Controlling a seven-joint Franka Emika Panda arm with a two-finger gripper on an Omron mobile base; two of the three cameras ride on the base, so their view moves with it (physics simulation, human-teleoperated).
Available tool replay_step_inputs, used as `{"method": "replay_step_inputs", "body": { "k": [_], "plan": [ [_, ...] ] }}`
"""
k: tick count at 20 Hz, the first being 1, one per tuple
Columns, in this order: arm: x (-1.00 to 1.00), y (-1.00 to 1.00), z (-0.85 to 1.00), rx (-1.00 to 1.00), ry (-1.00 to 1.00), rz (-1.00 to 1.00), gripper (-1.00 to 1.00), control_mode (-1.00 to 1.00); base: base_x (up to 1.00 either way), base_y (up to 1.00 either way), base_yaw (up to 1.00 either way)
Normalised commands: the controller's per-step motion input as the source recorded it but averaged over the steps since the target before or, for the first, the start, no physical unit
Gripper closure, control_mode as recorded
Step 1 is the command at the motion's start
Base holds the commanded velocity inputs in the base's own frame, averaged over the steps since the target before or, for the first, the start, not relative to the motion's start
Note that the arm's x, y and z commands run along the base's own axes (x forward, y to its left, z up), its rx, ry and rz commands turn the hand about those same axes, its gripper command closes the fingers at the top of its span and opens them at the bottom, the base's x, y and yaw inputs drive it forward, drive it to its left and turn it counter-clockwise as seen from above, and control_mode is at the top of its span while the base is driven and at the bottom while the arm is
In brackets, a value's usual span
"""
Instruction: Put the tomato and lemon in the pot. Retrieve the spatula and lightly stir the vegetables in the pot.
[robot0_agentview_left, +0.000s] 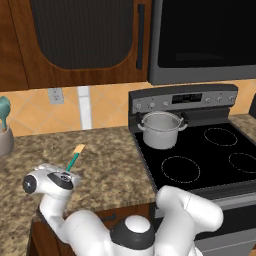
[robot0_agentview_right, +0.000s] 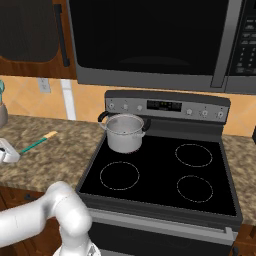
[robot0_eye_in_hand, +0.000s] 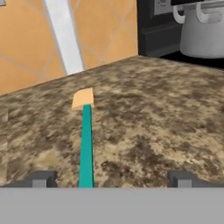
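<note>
The spatula (robot0_eye_in_hand: 86, 144) lies flat on the speckled counter (robot0_eye_in_hand: 144, 127), right in front of the pincer (robot0_eye_in_hand: 111, 178). Its thin teal handle runs down between the two dark finger tips (robot0_eye_in_hand: 41, 178), a bit closer to the left one. The tips stand wide apart and hold nothing. They do not touch the handle.

The spatula looks light and stiff, so I think it will lift easily. The handle is thin and smooth, so it could slip or roll if the grip is weak. A good place to grab is the handle, near the end close to the pincer.

Its long line runs straight away from the pincer. The tan blade (robot0_eye_in_hand: 83, 98) is at the far end, pointing toward the orange tiled wall (robot0_eye_in_hand: 26, 52).

The pot (robot0_agentview_left: 160, 129) sits far off to the right of the pincer, on the black stove (robot0_agentview_left: 210, 155). I cannot see inside it from here
</note>
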Motion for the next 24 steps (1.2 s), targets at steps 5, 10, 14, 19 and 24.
{"method": "replay_step_inputs", "body": {
  "k": [5,10,14,19,24],
  "plan": [
    [0.28,0.0,-0.32,0.0,0.0,-0.06,-1.0,-1.0,0.0,0.0,0.0],
    [0.36,0.0,-0.39,0.0,0.0,-0.01,-1.0,-1.0,0.0,0.0,0.0],
    [0.33,0.13,-0.38,0.0,0.0,0.0,-1.0,-1.0,0.0,0.0,0.0],
    [0.13,0.28,-0.54,-0.01,0.0,0.0,-1.0,-1.0,0.0,0.0,0.0],
    [0.0,0.3,-0.86,-0.07,0.02,-0.06,1.0,-1.0,0.0,0.0,0.0]
  ]
}}
